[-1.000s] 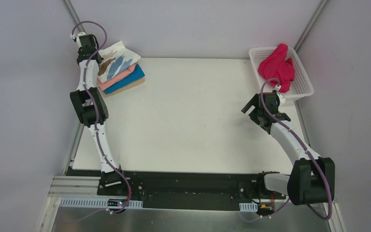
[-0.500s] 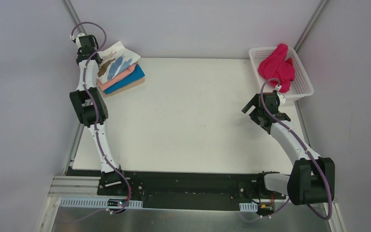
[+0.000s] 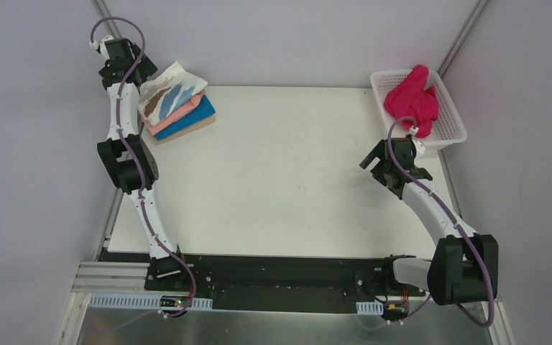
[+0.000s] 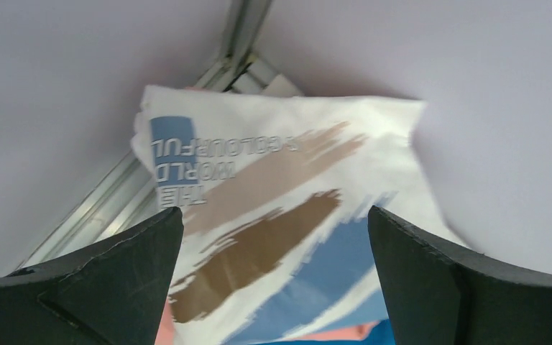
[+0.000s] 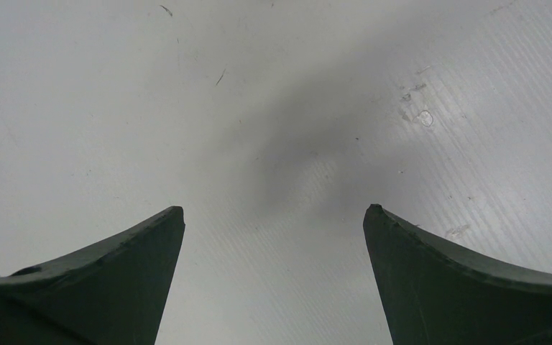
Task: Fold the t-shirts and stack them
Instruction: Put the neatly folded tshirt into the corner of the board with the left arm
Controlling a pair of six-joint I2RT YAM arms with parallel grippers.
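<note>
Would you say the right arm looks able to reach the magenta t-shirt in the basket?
Probably yes: the magenta t-shirt lies uncovered in the open-topped white basket, and the right pincer, open and empty, hovers close by with nothing between.

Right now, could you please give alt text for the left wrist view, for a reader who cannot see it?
A folded white t-shirt printed with brown and blue brushstrokes shows between the dark fingers of the open left pincer, grey walls behind.
</note>
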